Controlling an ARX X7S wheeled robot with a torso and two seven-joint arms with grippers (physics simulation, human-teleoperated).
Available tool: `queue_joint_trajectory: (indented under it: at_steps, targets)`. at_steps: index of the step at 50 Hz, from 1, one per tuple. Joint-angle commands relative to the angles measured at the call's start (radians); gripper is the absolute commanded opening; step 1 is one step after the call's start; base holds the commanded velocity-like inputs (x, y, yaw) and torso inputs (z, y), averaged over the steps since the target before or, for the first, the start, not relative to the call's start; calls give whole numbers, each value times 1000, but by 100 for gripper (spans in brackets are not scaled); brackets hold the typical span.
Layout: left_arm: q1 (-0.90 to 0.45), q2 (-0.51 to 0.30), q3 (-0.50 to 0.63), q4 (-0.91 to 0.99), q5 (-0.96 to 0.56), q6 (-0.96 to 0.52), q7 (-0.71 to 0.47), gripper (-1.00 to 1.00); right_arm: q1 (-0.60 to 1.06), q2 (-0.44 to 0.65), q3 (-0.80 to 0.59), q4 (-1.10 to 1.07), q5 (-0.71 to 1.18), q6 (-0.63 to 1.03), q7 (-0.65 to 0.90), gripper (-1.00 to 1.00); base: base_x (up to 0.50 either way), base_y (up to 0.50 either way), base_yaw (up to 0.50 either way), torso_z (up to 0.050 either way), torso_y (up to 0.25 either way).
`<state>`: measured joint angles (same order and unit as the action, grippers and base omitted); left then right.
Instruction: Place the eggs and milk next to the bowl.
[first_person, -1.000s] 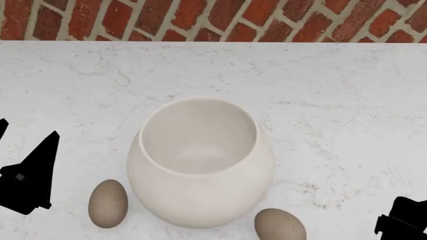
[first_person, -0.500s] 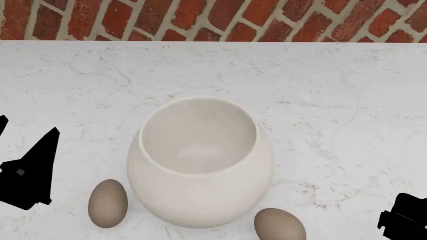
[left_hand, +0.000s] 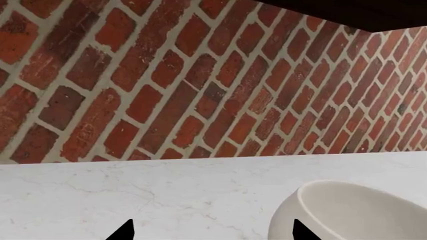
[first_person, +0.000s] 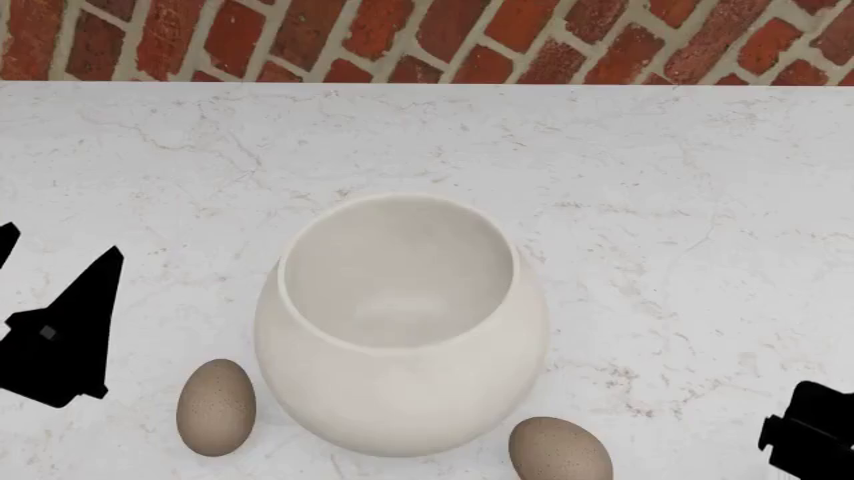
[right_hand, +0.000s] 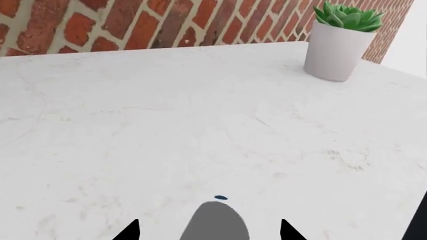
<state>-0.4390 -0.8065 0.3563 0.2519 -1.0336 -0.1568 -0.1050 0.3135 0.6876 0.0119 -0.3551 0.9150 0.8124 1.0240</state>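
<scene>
Left wrist view: the left gripper (left_hand: 210, 235) is spread wide and empty, the bowl (left_hand: 353, 212) just ahead to one side. Head view: both eggs (first_person: 216, 407) sit against the bowl's near side. Right wrist view: the right gripper (right_hand: 208, 231) holds the milk (right_hand: 215, 222) between parted tips, well short of the bowl.

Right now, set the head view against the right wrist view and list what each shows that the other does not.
Only the head view shows the bowl, the two eggs, one at its left and one at its right, and the left gripper. Only the right wrist view shows a potted plant and a pale grey rounded thing, likely the milk, between the right gripper's fingertips. Both share the marble counter and the brick wall.
</scene>
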Motion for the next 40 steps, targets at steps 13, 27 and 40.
queue_joint_trajectory:
  at_steps: [13,27,40]
  targets:
    - [-9,23,-17,14,9,-28,28,100,6,-4,17,-12,-26,6,-19,-100,0,0,0,0,0]
    - [-3,19,-20,24,4,-28,25,100,23,37,-5,-64,-17,25,-54,-100,0,0,0,0,0]
    - [23,1,-30,49,-5,-20,26,100,-7,122,-30,-135,-26,-47,-242,-100,0,0,0,0,0]
